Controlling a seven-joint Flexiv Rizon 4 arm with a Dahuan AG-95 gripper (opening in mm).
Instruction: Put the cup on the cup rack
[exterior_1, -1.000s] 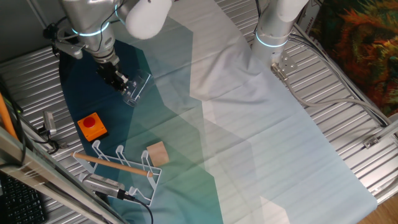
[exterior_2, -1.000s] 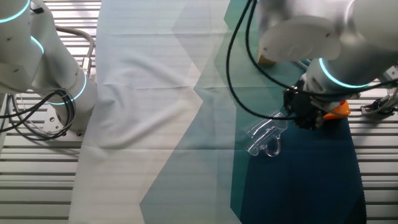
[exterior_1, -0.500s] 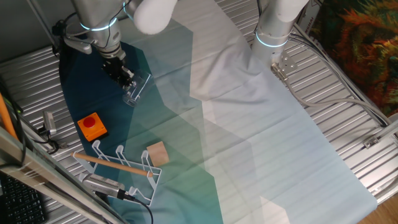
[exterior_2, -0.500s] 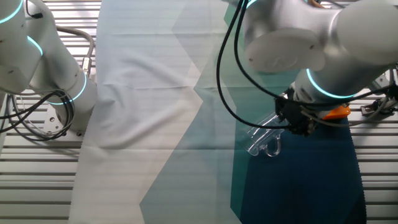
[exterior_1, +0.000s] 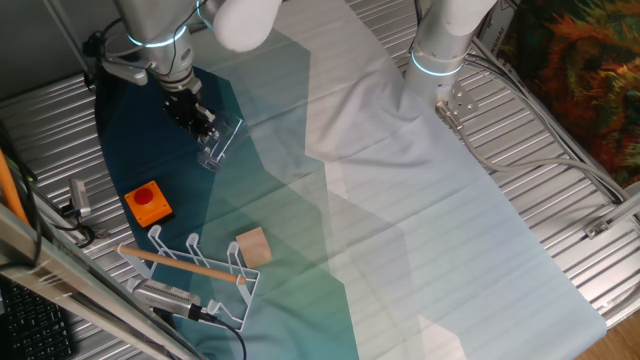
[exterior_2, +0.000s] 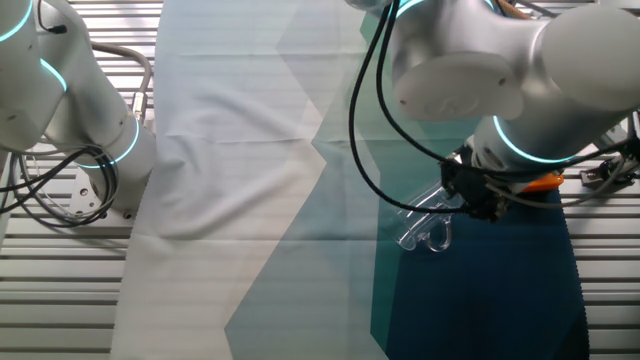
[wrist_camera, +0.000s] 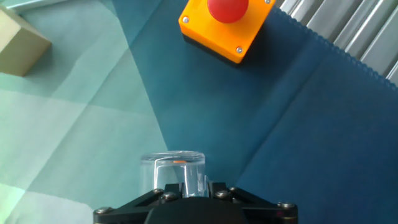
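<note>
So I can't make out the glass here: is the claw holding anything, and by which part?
The claw appears shut on the cup, gripping its rim or wall; the exact spot is unclear.

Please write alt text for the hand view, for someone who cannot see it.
A small clear glass cup sits just in front of the black gripper on dark blue cloth. Beyond it are an orange box with a red button and a tan wooden block.

One transparent cup (exterior_1: 217, 143), one white wire cup rack (exterior_1: 195, 268) with a single wooden rod (exterior_1: 180, 264) across it, one tan wooden block (exterior_1: 252, 246) and one orange box (exterior_1: 149, 203) with one red button are on the worktop (exterior_1: 420, 240). Two robot arms are in view, and one claw (exterior_1: 203, 128) shows.
</note>
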